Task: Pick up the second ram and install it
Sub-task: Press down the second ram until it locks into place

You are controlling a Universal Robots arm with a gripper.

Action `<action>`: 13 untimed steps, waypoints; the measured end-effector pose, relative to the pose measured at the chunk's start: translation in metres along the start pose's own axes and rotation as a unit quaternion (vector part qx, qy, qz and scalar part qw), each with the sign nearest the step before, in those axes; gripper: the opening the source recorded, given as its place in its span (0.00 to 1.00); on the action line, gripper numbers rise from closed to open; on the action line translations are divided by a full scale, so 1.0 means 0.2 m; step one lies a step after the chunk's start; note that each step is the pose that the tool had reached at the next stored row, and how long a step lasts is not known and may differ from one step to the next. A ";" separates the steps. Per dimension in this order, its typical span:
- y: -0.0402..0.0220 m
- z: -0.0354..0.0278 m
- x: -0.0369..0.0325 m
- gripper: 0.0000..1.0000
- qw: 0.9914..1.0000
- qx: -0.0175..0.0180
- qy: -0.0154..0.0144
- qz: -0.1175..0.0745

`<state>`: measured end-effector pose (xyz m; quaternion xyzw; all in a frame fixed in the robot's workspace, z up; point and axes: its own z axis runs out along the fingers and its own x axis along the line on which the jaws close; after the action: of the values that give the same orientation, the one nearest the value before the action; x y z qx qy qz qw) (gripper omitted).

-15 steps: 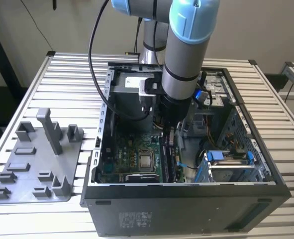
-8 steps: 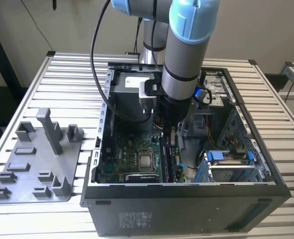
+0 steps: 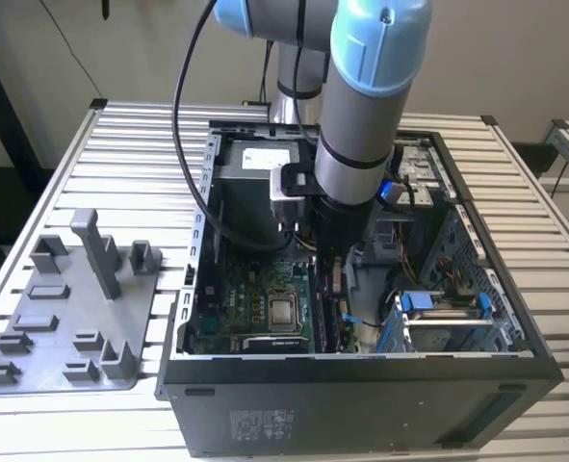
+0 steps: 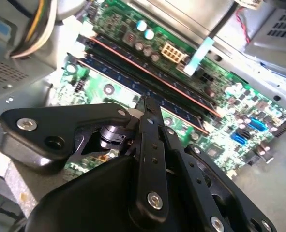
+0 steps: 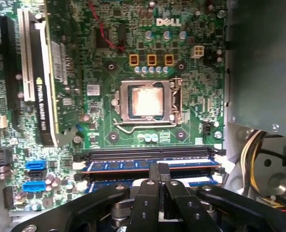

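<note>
Pressing home, by the look of it: jaws shut together, gripping nothing, tips down on the second ram (image 5: 196, 181). Set edgewise along its slot directly beneath them, at three o'clock of the processor (image 3: 282, 310) in the exterior view. Hard to tell whether fully seated. Calls for even, straight-down pressure until both latches catch.

Open-topped case (image 3: 515, 318) admits entry from above. Graphics card (image 5: 48, 82), drive cage (image 3: 438, 322) and cables (image 5: 251, 150) flank the memory slots (image 5: 147, 159)
</note>
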<state>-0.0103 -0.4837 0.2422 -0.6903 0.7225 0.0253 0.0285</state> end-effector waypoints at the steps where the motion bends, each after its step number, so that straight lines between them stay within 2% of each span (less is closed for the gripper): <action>1: -0.001 0.000 0.008 0.11 1.000 0.000 0.002 0.000; 4: -0.001 0.001 0.024 0.11 1.000 0.000 0.005 0.000; 9: -0.002 0.003 0.024 0.11 1.000 0.000 0.006 0.000; 12: -0.001 0.024 0.026 0.11 1.000 0.000 0.001 0.000; 13: -0.002 0.033 0.027 0.11 1.000 0.000 0.000 0.000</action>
<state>-0.0102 -0.4885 0.2352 -0.6903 0.7225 0.0252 0.0292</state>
